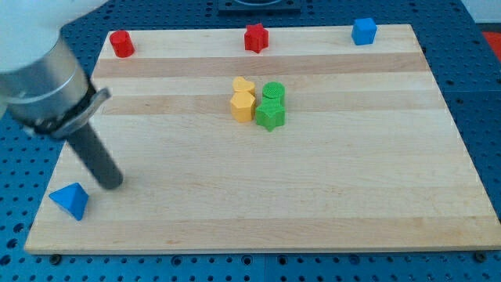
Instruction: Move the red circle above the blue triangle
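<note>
The red circle [120, 43] sits at the board's top left corner. The blue triangle [70, 200] lies near the bottom left corner. My rod comes down from the view's upper left, and my tip [111, 183] rests on the board just right of and slightly above the blue triangle, a small gap apart. The tip is far below the red circle.
A red star [256, 37] sits at the top middle and a blue cube [363, 30] at the top right. In the middle, a yellow heart [243, 84] and yellow hexagon [243, 106] stand beside a green circle [274, 92] and green star [270, 115]. The wooden board [313, 196] lies on a blue perforated table.
</note>
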Controlling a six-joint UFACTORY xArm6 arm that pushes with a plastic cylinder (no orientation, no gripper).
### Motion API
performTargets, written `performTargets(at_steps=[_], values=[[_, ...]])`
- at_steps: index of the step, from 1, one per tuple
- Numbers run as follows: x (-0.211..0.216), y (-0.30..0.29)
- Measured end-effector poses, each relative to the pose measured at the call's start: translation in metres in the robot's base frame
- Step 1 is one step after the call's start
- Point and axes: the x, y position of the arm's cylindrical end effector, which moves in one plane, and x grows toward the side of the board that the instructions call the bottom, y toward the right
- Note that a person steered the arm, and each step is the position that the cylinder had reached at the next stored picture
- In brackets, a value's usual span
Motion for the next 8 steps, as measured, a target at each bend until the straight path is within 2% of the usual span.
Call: performTargets(at_steps=[2,3,4,5,6,7,8], values=[[-0.131,0.02],[-0.213,0.034],[-0.289,0.017],[-0.315,-0.005],[-0.316,-0.045],[-0.308,-0.096],[-0.284,-0.094]])
